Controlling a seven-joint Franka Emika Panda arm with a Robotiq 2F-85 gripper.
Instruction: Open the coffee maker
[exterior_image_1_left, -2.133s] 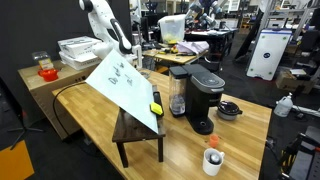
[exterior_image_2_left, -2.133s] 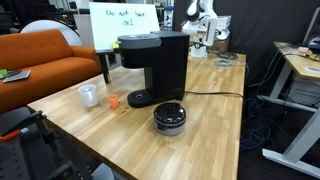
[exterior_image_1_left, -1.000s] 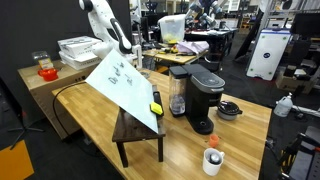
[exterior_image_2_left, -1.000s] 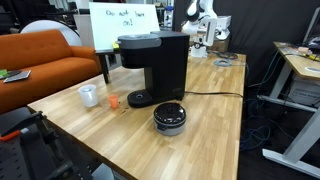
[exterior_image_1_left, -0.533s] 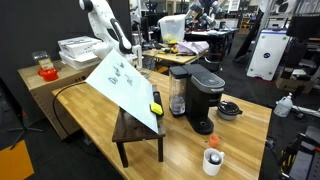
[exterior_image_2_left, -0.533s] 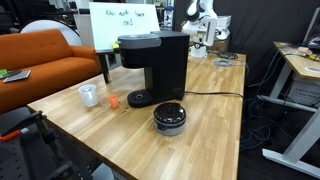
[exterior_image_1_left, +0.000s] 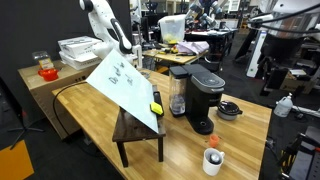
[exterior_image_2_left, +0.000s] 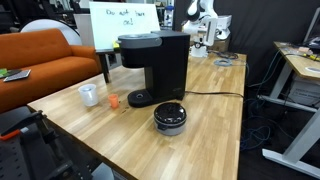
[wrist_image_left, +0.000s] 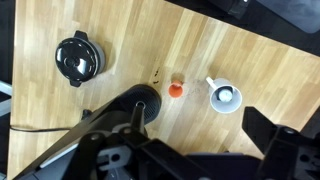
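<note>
Arm (exterior_image_1_left: 288, 13) high, seemingly over coffee maker (exterior_image_1_left: 205, 95).

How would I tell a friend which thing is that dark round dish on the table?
Find the long wooden table and the black coffee maker standing on it. Close beside the machine's round base lies a low round black dish. It is dark and squat, unlike the white cup and the small orange piece on the machine's other side.
</note>
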